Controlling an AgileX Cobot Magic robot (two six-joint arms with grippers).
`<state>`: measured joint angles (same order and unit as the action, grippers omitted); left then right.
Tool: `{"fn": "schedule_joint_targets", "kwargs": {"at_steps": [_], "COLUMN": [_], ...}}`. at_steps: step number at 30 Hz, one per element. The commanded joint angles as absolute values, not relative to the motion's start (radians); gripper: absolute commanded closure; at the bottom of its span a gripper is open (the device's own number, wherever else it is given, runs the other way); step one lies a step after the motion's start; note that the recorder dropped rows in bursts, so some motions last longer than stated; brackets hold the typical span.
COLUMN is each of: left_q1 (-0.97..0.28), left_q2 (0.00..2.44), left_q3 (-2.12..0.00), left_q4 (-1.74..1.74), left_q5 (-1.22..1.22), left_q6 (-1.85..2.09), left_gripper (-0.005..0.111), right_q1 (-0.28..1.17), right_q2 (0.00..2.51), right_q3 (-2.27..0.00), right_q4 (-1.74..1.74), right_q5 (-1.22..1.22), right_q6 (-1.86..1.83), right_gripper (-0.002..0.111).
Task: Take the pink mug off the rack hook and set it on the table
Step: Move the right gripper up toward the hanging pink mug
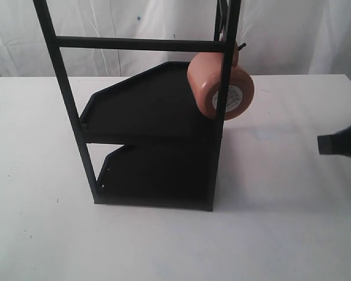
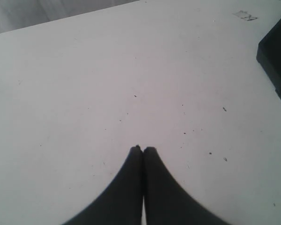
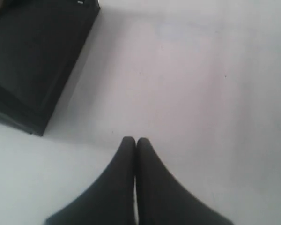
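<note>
The pink mug (image 1: 207, 82) hangs at the rack's upper right, its base with the round white sticker (image 1: 238, 97) facing the camera, partly behind a black upright. The rack hook (image 1: 241, 45) shows only as a short black tip beside the upright, just above the mug. My right gripper (image 1: 337, 144) pokes in at the right edge of the exterior view, lower than the mug and well to its right; in its wrist view (image 3: 135, 140) the fingers are pressed together over the white table (image 1: 281, 222). My left gripper (image 2: 143, 150) is shut over bare tabletop and is out of the exterior view.
The tall black two-shelf rack (image 1: 152, 140) stands mid-table with a crossbar (image 1: 140, 43) across its top. A rack corner shows in the left wrist view (image 2: 277, 56) and its base in the right wrist view (image 3: 33, 61). A white curtain hangs behind the table.
</note>
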<state>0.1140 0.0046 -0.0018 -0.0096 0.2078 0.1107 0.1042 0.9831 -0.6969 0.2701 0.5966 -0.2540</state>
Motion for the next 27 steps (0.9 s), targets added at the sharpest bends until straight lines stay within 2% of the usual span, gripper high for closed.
{"fn": "schedule_joint_targets", "kwargs": {"at_steps": [1,8,13,16,19,22,27], "left_q1": [0.117,0.117,0.117,0.117,0.117,0.117,0.117], "left_q2": [0.0,0.0,0.0,0.0,0.0,0.0,0.0], "left_q3": [0.0,0.0,0.0,0.0,0.0,0.0,0.0], "left_q4": [-0.021,-0.021,-0.021,-0.021,-0.021,-0.021,-0.021], "left_q5": [0.21,0.21,0.21,0.21,0.21,0.21,0.21], "left_q6": [0.108,0.108,0.108,0.108,0.108,0.108,0.108], "left_gripper": [0.107,0.107,0.107,0.107,0.107,0.107,0.107], "right_q1": [0.11,0.11,0.11,0.099,0.04,-0.072,-0.152], "right_q2": [1.016,1.014,1.224,1.39,1.532,1.609,1.613], "right_q3": [-0.747,-0.914,-1.292,-1.467,-1.528,-1.535,-1.535], "right_q4": [0.303,0.306,0.306,0.315,0.489,0.872,1.025], "right_q5": [0.55,0.712,0.903,0.935,0.963,1.052,1.176], "right_q6": [-0.242,-0.294,-0.314,-0.316,-0.364,-0.603,-0.782], "right_gripper": [0.108,0.108,0.108,0.108,0.108,0.108,0.108]}}
